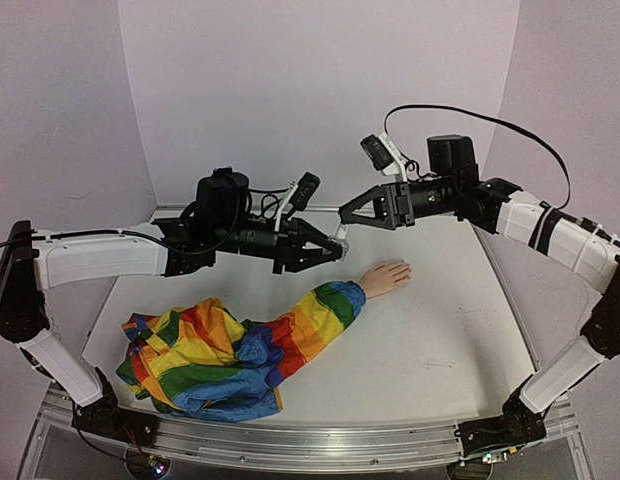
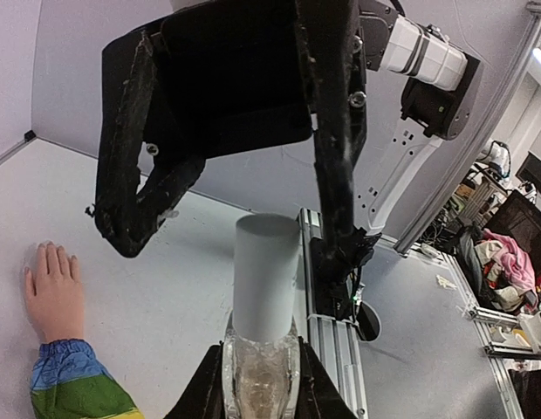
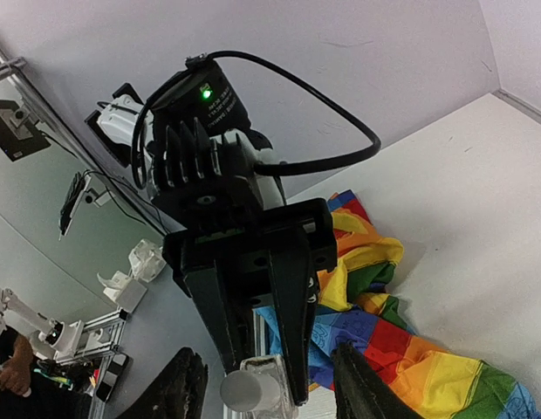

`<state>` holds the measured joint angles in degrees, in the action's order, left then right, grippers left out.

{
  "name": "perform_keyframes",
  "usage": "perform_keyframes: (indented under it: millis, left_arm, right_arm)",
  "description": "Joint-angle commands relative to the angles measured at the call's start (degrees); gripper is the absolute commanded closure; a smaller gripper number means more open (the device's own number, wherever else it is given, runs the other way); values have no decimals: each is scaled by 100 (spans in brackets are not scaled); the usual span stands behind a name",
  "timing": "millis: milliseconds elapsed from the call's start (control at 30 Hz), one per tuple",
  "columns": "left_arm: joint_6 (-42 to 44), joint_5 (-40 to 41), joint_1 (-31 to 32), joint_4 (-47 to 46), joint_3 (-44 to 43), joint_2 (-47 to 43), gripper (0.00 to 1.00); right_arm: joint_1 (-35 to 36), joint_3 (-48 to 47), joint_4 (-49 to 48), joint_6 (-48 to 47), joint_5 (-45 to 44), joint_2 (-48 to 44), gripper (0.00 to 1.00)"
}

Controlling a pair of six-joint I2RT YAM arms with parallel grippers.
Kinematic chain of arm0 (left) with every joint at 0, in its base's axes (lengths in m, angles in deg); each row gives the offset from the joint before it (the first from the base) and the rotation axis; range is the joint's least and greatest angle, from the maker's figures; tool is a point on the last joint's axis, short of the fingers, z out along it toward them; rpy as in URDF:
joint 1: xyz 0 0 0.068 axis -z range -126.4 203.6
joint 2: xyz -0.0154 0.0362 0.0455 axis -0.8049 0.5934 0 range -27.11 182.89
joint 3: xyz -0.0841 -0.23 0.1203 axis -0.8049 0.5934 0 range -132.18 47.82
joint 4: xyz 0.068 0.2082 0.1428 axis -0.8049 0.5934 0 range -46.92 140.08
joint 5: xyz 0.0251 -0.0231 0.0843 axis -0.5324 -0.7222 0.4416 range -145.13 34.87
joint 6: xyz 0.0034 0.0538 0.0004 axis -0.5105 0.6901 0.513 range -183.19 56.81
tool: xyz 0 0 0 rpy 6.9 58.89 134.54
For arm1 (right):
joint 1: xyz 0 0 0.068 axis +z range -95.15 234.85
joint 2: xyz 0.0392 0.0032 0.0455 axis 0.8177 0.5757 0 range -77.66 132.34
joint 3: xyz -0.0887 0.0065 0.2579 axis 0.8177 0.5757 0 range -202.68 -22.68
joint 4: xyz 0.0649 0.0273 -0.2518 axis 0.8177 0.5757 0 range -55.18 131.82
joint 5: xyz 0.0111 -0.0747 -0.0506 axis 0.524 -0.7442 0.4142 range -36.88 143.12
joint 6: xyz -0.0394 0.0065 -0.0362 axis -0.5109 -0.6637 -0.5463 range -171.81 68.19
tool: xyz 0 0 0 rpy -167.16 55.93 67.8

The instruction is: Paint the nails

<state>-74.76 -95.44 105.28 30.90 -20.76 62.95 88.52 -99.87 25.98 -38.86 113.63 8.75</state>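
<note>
Uncapping seems the step: left gripper (image 1: 330, 250) pinches the bottle (image 2: 260, 375), right gripper (image 1: 346, 217) spread near its cap (image 2: 266, 279), which needs gripping and twisting; nails (image 2: 57, 255) rest on the table (image 1: 440, 330)

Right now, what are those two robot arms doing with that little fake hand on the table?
The left gripper is clamped on a small clear bottle and holds it above the table. The right gripper faces the bottle's grey cap with its jaws open, not closed on it, probably about to take it off. The mannequin hand lies flat at the end of a rainbow sleeve. Nothing touches its nails, so no painting has started.
</note>
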Motion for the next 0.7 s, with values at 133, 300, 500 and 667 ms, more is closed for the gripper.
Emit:
perform_keyframes:
  millis: [133, 300, 500, 667]
  left_arm:
    - [-82, -398, -9, -223, -421, 20, 100]
    - [-91, -398, -9, -247, -461, 42, 100]
    - [-102, -382, -9, -258, -499, 52, 100]
    - [-53, -5, -9, -275, -520, 23, 100]
  right_arm:
    - [8, 169, -767, 243, 806, -14, 61]
    - [11, 270, -932, 348, 866, -28, 59]
    - [9, 301, -986, 356, 898, -39, 77]
    - [40, 339, -1022, 357, 903, -50, 100]
